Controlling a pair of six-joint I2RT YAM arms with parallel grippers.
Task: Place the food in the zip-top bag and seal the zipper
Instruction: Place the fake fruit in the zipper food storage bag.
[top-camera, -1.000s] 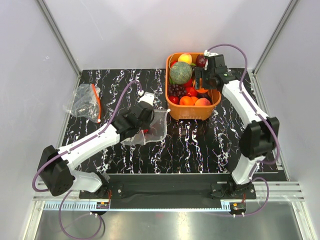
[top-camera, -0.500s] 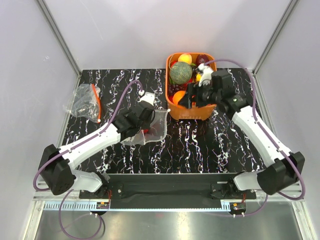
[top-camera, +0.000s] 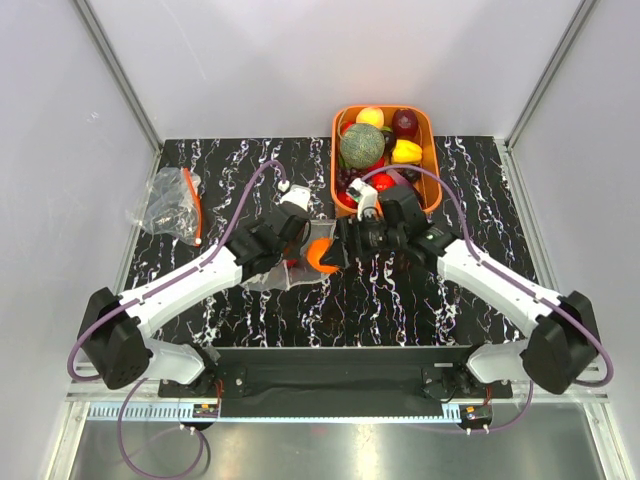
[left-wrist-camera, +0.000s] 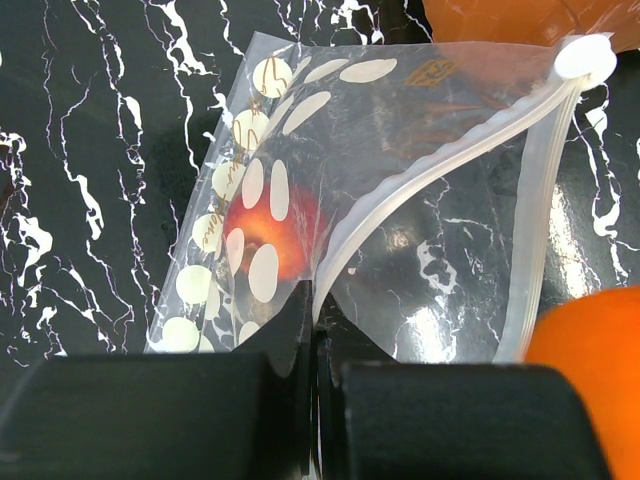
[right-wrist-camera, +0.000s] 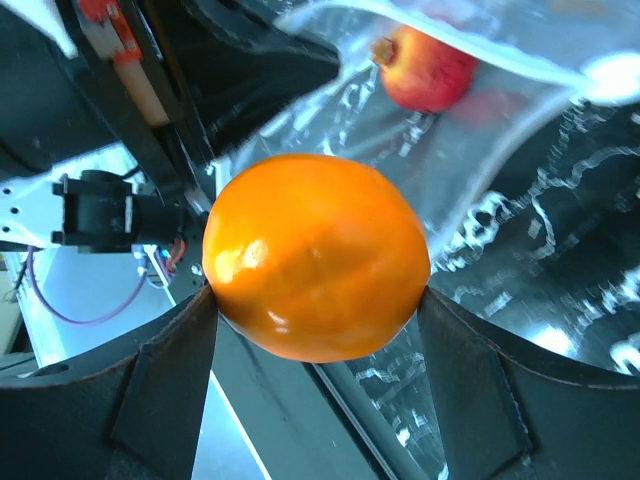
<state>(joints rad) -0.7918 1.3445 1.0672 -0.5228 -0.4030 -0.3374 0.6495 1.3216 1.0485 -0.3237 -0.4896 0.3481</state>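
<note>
The zip-top bag (left-wrist-camera: 400, 110), clear with white dots, lies on the black marbled table (top-camera: 400, 300). A small red pomegranate (left-wrist-camera: 272, 240) sits inside it. My left gripper (left-wrist-camera: 315, 300) is shut on the bag's mouth edge at the zipper (left-wrist-camera: 440, 170), holding the mouth lifted apart. My right gripper (right-wrist-camera: 315, 295) is shut on the orange round fruit (right-wrist-camera: 315, 255) and holds it just at the bag's mouth. From above, the orange fruit (top-camera: 319, 254) hangs beside the left gripper (top-camera: 296, 252). The green netted melon (top-camera: 362, 146) rests in the basket.
An orange basket (top-camera: 434, 165) with several toy fruits stands at the back, right of centre. A crumpled clear plastic bundle with an orange strap (top-camera: 170, 205) lies at the far left. Grey walls enclose the table on three sides.
My right arm has swung from the basket down and left to the bag's mouth, carrying the orange fruit. The left arm and the bag have stayed in place.
</note>
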